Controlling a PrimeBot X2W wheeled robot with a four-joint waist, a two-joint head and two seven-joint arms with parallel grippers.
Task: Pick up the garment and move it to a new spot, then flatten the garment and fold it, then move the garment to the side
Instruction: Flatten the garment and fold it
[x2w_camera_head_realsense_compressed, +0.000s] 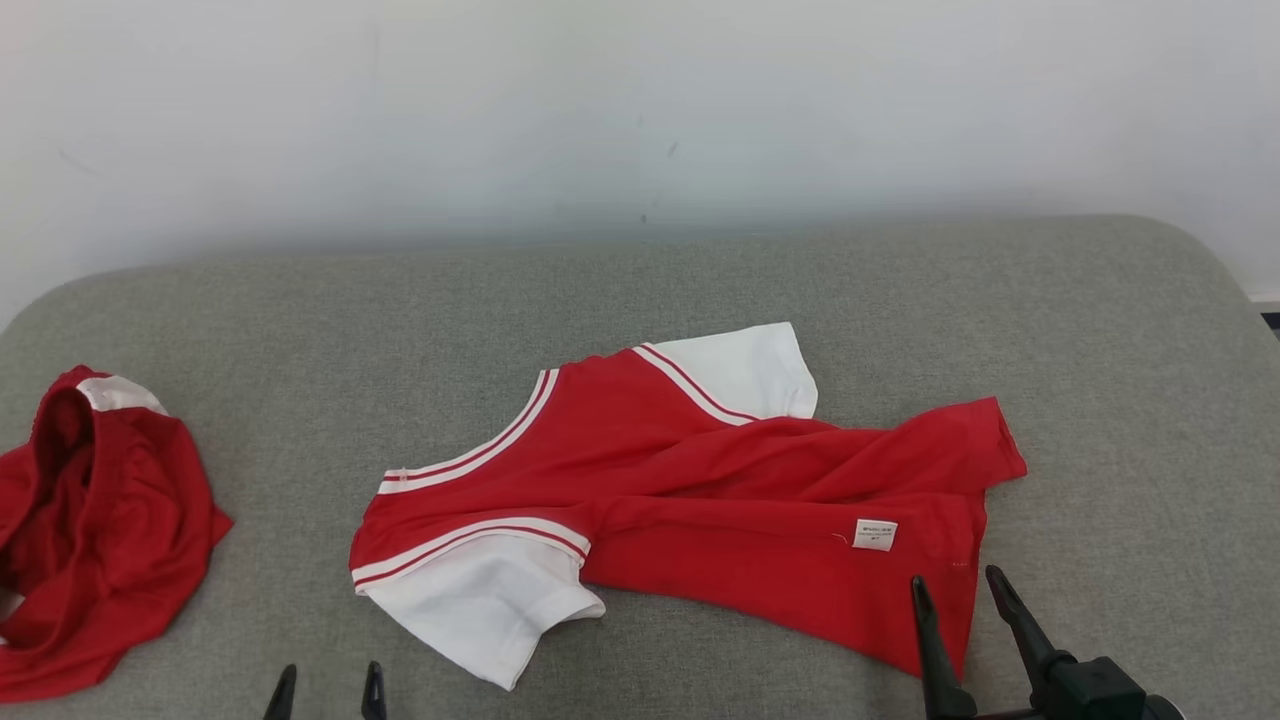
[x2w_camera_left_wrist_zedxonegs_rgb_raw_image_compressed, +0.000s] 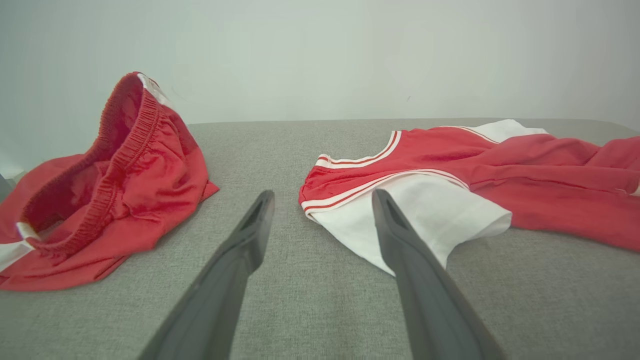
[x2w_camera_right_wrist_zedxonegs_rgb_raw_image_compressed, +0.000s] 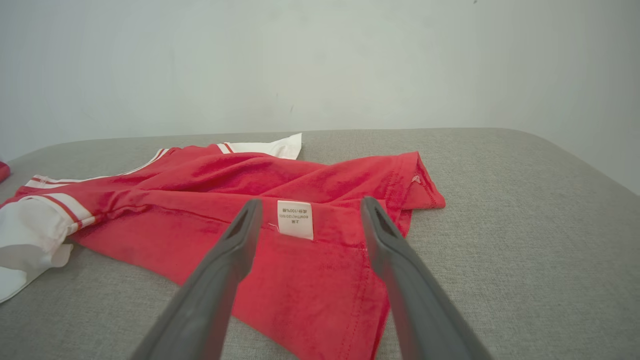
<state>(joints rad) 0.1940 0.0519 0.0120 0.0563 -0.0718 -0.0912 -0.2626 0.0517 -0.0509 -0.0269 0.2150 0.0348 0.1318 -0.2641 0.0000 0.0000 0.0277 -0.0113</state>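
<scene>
The garment (x2w_camera_head_realsense_compressed: 700, 490) is a red T-shirt with white sleeves and striped trim, lying rumpled across the middle of the grey padded surface (x2w_camera_head_realsense_compressed: 620, 290), a white care label near its hem. My right gripper (x2w_camera_head_realsense_compressed: 962, 590) stands open above the hem at the lower right, with the label between its fingers in the right wrist view, where the garment (x2w_camera_right_wrist_zedxonegs_rgb_raw_image_compressed: 280, 200) spreads ahead of the gripper (x2w_camera_right_wrist_zedxonegs_rgb_raw_image_compressed: 307, 212). My left gripper (x2w_camera_head_realsense_compressed: 328, 680) is open at the bottom edge, short of the near white sleeve. From the left wrist the gripper (x2w_camera_left_wrist_zedxonegs_rgb_raw_image_compressed: 322, 202) points at the sleeve of the garment (x2w_camera_left_wrist_zedxonegs_rgb_raw_image_compressed: 450, 170).
A second red garment (x2w_camera_head_realsense_compressed: 95, 520) with an elastic waistband lies bunched at the left edge of the surface, seen too as a red heap (x2w_camera_left_wrist_zedxonegs_rgb_raw_image_compressed: 115, 185) left of my left fingers. A pale wall (x2w_camera_head_realsense_compressed: 640, 110) rises behind the surface.
</scene>
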